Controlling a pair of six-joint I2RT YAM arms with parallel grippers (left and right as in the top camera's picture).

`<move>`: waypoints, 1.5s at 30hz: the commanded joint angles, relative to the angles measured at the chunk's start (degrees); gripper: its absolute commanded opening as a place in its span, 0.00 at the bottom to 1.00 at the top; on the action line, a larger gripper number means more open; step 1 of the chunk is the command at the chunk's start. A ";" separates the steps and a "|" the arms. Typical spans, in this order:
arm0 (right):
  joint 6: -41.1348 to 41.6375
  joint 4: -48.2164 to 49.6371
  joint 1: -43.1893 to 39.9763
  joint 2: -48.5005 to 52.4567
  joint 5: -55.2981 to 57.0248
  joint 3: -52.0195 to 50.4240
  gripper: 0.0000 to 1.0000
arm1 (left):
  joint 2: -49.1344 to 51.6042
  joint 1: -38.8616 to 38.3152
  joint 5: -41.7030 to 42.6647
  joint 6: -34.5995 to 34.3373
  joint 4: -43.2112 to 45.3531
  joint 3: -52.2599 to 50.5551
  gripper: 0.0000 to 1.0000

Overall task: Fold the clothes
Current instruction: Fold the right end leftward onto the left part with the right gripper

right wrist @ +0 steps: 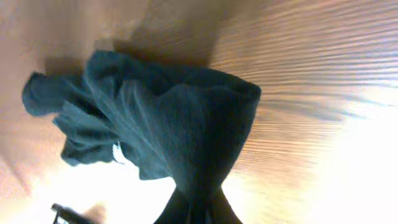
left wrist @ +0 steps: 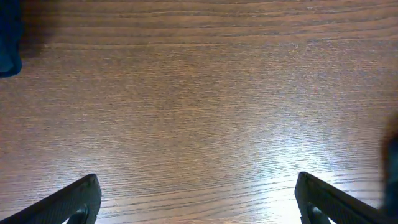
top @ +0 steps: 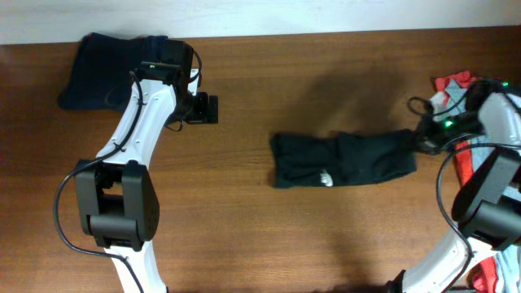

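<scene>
A black T-shirt point(top: 342, 160) with a small white logo point(top: 325, 178) lies bunched in a long strip mid-table. My right gripper point(top: 423, 142) is shut on its right end. In the right wrist view the shirt point(right wrist: 174, 124) rises in folds straight out of the shut right gripper point(right wrist: 198, 213). My left gripper point(top: 207, 108) hangs open over bare wood, left of the shirt and apart from it. Its fingers point(left wrist: 68, 202) stand wide in the left wrist view, with nothing between them.
A navy garment point(top: 106, 69) lies at the back left corner, partly under the left arm; its edge point(left wrist: 7, 43) shows in the left wrist view. Red and light grey-blue clothes point(top: 454, 88) are piled at the right edge, around the right arm.
</scene>
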 commanded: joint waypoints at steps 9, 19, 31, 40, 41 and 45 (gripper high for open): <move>1.01 -5.64 5.40 0.00 8.09 9.46 0.04 | -0.87 0.17 -0.37 0.09 -0.04 0.55 0.99; 0.98 -13.92 15.80 -0.04 11.93 20.00 0.04 | -0.87 0.17 -0.37 0.09 -0.04 0.55 0.99; 2.05 -15.21 35.98 0.09 18.97 19.61 0.04 | -0.87 0.13 -0.37 0.09 -0.07 0.55 0.99; 2.16 2.95 45.31 0.09 19.06 3.50 0.08 | -0.87 0.13 -0.37 0.09 -0.04 0.55 0.99; 2.54 5.95 46.27 0.09 19.06 1.07 0.11 | -0.87 0.13 -0.37 0.07 -0.04 0.55 0.99; 4.57 11.63 48.52 0.09 18.62 -2.62 0.17 | -0.87 0.13 -0.37 0.07 -0.04 0.55 0.99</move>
